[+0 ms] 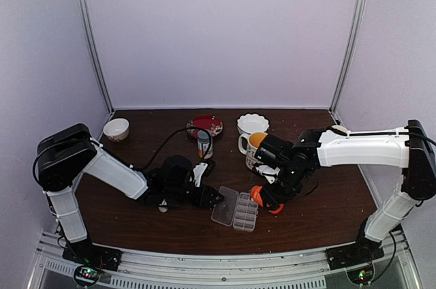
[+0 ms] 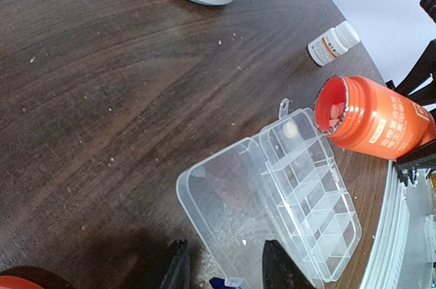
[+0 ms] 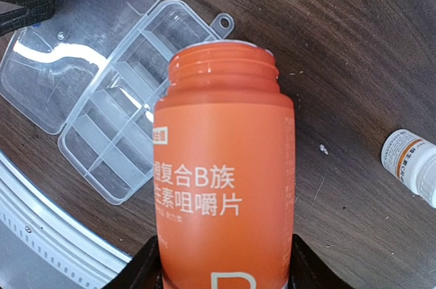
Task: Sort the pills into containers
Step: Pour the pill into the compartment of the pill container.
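Note:
The clear pill box (image 1: 236, 210) lies open near the table's front, lid (image 2: 228, 200) flat beside its two rows of cells (image 2: 313, 200); it also shows in the right wrist view (image 3: 112, 132). My right gripper (image 3: 225, 272) is shut on an uncapped orange bottle (image 3: 221, 187), tilted with its mouth (image 2: 332, 108) over the box's end cell. Pale pills show inside the mouth. One pill (image 2: 291, 129) lies in that end cell. My left gripper (image 2: 225, 272) is open, its fingers on either side of the lid's near edge. A pale speck (image 2: 244, 242) lies on the lid.
A floral mug (image 1: 251, 147) stands behind the orange bottle, with a white bowl (image 1: 253, 123), a red plate (image 1: 205, 125) and a grey-capped bottle (image 1: 204, 143) further back. A small bowl (image 1: 116, 129) sits far left. A small white bottle (image 3: 412, 163) lies right of the box.

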Motion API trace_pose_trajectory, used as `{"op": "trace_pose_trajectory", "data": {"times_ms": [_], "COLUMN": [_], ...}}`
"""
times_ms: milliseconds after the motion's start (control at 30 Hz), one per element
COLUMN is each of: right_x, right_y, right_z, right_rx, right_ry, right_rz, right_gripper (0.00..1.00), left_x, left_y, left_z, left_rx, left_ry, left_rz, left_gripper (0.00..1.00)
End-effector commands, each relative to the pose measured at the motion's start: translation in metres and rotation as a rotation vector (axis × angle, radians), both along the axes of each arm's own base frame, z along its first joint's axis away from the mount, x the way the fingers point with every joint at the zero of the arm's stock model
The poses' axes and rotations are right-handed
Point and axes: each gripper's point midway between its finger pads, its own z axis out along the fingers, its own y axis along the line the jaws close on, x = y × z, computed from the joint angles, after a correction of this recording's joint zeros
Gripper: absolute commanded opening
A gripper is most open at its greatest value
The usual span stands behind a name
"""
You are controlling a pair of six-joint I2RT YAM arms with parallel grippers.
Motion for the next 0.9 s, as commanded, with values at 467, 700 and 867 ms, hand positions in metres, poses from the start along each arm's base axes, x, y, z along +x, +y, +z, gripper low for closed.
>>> {"op": "trace_pose_trajectory", "data": {"times_ms": [467,700,867], "right_x": [0.004,0.010,-0.001], "right_y": [0.006,0.010,0.006], "right_z": [0.003,0.028,0.001], "right_rx": [0.005,0.056,0.017], "right_ry": [-0.004,-0.067,0.013], "right_rz": [0.025,0.012,0.030], "right_gripper": [0.00,0.00,0.00], "left_x": [0.001,0.000,0.001], "left_y": [-0.005,-0.004,-0.005], "left_z": [0.006,0.006,0.006], "left_rx": [-0.031,-0.030,-0.030], "left_ry": [-0.016,-0.014,-0.016], "left_rz": [-0.003,-0.003,-0.004], "left_gripper": [0.40,0.39,0.40]}}
